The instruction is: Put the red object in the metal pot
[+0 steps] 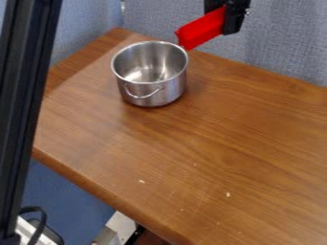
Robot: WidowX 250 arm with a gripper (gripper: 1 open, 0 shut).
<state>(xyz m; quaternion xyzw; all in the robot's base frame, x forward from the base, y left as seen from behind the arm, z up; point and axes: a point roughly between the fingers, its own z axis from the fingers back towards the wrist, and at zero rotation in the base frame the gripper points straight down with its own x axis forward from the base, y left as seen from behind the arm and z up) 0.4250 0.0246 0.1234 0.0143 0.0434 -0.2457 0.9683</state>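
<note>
Now I have gripper [231, 13] pinching red object [201, 30] by far end, block raised beside metal pot [151, 74]. Looks light, stiff; matte faces should grip well, though mid-length hold would swing less.

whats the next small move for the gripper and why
Probably ease the red block left and toward the camera until it is over the pot's mouth: the gripper holds it up beyond the metal pot, its lower end near the far rim, and the pot is still to be filled.
</note>
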